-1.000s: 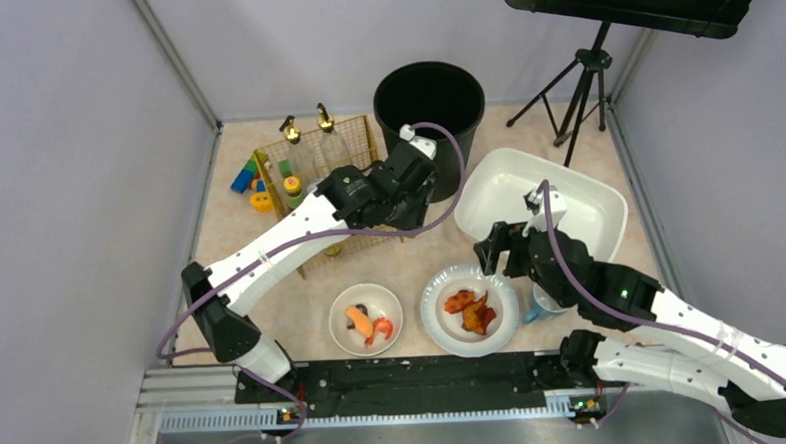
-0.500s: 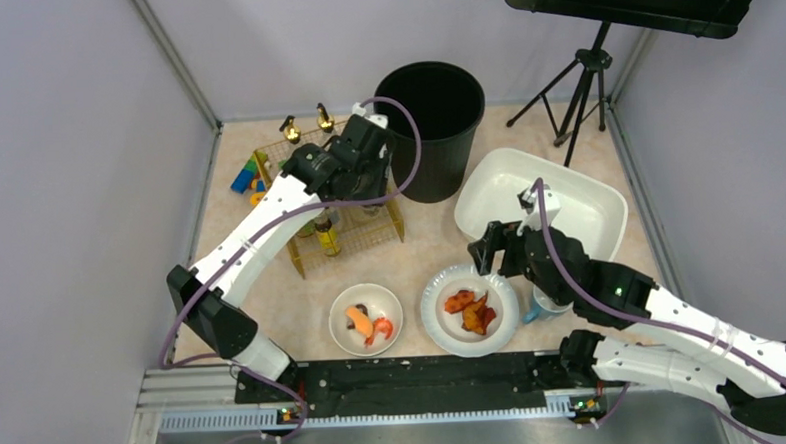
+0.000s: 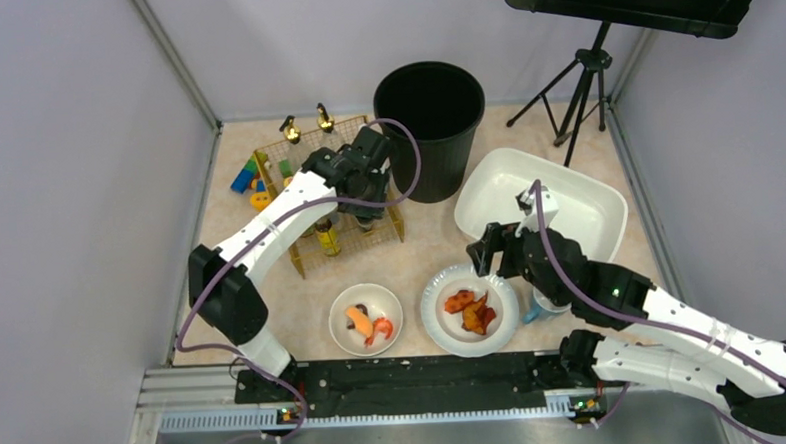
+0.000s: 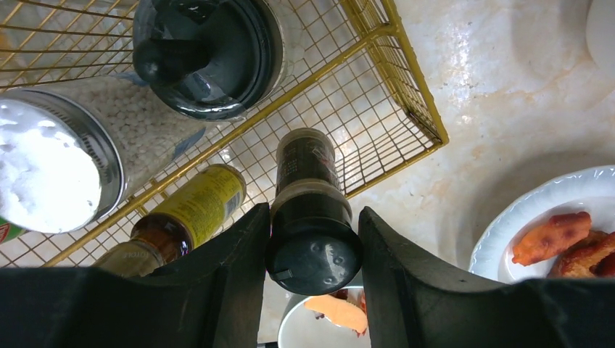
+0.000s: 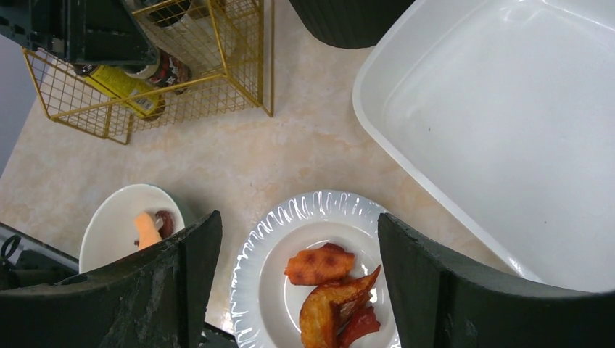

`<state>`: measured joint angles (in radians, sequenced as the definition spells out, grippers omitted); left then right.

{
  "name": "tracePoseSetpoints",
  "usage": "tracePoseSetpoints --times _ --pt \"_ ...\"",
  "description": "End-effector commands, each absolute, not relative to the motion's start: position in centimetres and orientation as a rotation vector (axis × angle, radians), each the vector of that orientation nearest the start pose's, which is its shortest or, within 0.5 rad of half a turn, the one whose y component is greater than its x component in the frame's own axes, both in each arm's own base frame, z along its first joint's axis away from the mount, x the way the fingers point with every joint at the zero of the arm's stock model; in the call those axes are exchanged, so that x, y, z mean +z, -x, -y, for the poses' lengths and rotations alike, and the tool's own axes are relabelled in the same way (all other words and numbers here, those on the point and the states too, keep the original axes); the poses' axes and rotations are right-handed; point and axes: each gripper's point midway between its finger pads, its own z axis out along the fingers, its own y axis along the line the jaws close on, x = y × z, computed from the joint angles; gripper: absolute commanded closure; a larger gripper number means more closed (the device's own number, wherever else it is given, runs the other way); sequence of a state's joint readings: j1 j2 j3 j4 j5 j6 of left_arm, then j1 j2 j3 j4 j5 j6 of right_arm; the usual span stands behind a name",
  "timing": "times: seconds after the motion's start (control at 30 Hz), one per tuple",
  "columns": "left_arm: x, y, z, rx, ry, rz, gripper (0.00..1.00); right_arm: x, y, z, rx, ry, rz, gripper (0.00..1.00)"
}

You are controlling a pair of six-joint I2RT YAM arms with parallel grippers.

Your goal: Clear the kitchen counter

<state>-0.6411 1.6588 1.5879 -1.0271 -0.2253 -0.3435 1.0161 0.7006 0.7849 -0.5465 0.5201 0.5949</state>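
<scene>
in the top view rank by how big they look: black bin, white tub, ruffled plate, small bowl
white tub, black bin, ruffled plate, small bowl. The bin stands taller, nearer the camera, so tub over bin is unsure.

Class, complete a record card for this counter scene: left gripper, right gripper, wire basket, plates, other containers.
Left gripper: shut on a dark-capped spice bottle, over the gold wire basket
Right gripper: open, holding nothing, above the ridged white plate
Wire basket: jars and a yellow-labelled bottle inside
Plates: fried pieces on the ridged plate; food scraps in the small bowl
Other containers: black bin and empty white tub on the kitchen counter
</scene>
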Motion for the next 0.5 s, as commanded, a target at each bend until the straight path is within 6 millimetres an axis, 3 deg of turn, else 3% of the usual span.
tracePoseSetpoints --times 0.0,0.07,0.33,0.47 --pt "17.2 -31.5 20.8 -0.08 -0.318 -2.601 1.0 23.6 -19.3 -18.3 0.548 0.077 -1.971 0.23" --pt "16.4 -31.4 20.8 -0.077 -0.323 -2.628 1.0 23.6 -19.3 -18.3 0.55 0.077 -1.97 0.23" --pt "13.4 -31.1 20.6 -0.04 -0.33 -2.726 0.79 23.5 -19.3 -18.2 0.546 0.078 -1.973 0.23" --pt "12.9 -31.2 20.2 -0.027 -0.319 -2.733 0.68 23.3 -18.9 -18.6 0.571 0.11 -1.982 0.21"
